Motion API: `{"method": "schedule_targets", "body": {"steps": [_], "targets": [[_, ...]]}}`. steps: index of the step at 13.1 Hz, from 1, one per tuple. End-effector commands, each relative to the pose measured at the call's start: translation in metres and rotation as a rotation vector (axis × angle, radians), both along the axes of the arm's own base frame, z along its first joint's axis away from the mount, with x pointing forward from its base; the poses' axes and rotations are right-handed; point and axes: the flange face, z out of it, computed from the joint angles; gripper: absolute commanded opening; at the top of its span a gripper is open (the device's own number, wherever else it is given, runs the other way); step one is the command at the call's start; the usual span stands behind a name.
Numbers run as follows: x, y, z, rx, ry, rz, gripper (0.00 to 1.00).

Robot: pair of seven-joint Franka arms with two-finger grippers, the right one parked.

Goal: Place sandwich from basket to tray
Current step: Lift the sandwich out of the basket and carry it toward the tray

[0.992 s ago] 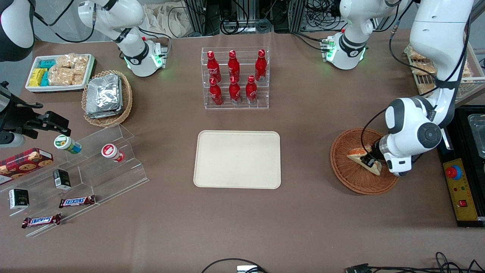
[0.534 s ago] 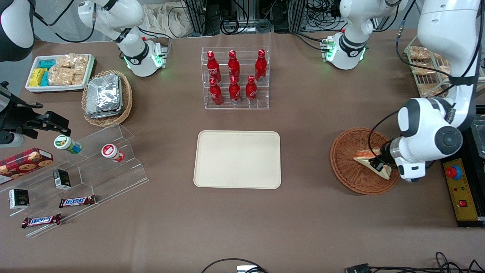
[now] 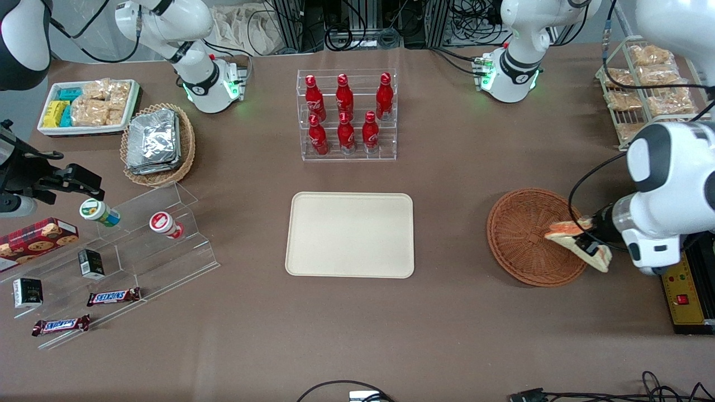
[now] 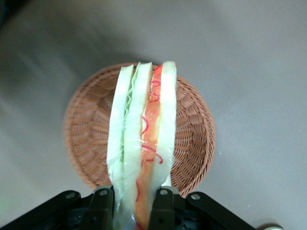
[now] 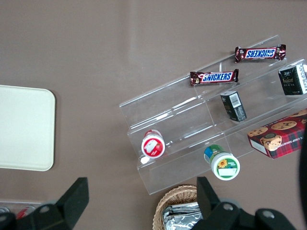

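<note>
My left gripper [image 3: 586, 242] is shut on the sandwich [image 3: 570, 231], a pale bread wedge with orange-red and green layers, and holds it in the air above the rim of the reddish-brown wicker basket [image 3: 525, 237] on the side toward the working arm's end. From the wrist, the sandwich [image 4: 141, 143] stands between the black fingers [image 4: 103, 203], its cut edge showing, with the basket [image 4: 81, 129] well below and nothing lying in it. The cream tray [image 3: 350, 234] lies flat at the table's middle, beside the basket toward the parked arm's end, with nothing on it.
A clear rack of red bottles [image 3: 346, 114] stands farther from the front camera than the tray. A wire rack of bagged snacks [image 3: 642, 89] and a yellow control box [image 3: 684, 296] sit at the working arm's end. Acrylic steps with snacks [image 3: 111, 251] lie toward the parked arm's end.
The gripper has lifted the sandwich up out of the basket and drifted toward the working arm's end; the arm's wrist has risen closer to the front camera.
</note>
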Motion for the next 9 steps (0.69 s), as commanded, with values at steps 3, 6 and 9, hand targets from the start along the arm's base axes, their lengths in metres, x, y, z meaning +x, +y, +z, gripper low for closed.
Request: {"method": "schedule_targets", "body": {"steps": [3, 6, 9], "targets": [[0.003, -0.059, 0.086, -0.018, -0.043, -0.267, 0.00], [-0.009, -0.130, 0.097, -0.079, -0.061, -0.551, 0.00], [-0.024, -0.193, 0.081, -0.116, -0.029, -0.690, 0.00]]}}
